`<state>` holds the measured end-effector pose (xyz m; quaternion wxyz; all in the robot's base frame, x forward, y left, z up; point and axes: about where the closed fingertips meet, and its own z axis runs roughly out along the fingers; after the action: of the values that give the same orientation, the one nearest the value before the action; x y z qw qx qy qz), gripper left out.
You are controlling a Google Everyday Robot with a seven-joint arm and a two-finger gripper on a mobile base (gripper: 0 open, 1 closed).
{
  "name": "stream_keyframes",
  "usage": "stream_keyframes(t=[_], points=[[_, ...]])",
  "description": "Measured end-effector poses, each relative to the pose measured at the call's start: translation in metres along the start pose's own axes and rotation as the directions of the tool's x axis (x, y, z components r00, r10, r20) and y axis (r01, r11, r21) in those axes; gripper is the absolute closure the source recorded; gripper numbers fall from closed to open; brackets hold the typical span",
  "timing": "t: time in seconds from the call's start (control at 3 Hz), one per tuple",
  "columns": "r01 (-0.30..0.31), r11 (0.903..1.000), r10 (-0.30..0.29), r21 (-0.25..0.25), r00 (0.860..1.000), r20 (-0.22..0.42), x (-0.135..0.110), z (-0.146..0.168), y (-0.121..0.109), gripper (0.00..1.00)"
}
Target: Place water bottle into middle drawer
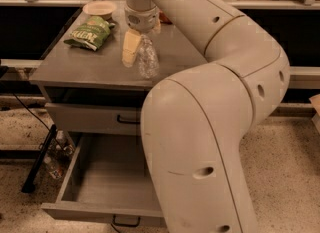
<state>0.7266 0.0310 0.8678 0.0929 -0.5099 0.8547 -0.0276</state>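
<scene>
The water bottle [148, 58] is clear and crinkled and lies on its side near the front middle of the grey cabinet top [90, 67]. My gripper [140, 52] reaches down from above and is open at the bottle's far part. One cream finger [130, 48] shows on its left; the other is hidden behind the bottle. The middle drawer [107, 177] is pulled open below, its floor bare, with a black loop handle [126, 221]. My arm's large elbow covers its right part.
A green chip bag [89, 33] and a pale bowl [99, 9] lie at the cabinet top's back left. A red can [165, 17] peeks out behind my arm. A shut drawer front [85, 118] sits above the open one. A black stand leg [39, 159] and floor clutter are at the left.
</scene>
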Motion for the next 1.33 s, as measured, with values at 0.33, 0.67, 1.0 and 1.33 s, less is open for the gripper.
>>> stream_keyframes(t=[0.33,0.67,1.0,1.33], points=[[0.004,0.9996,-0.002,-0.029,0.999,0.050,-0.006,0.010,0.000,0.00],[0.016,0.9960,-0.006,-0.088,0.994,0.107,-0.023,0.025,-0.002,0.00],[0.013,0.9960,-0.002,-0.088,0.992,0.123,-0.029,0.031,-0.005,0.00],[0.016,0.9972,-0.005,-0.073,0.987,0.158,-0.039,0.031,-0.009,0.00]])
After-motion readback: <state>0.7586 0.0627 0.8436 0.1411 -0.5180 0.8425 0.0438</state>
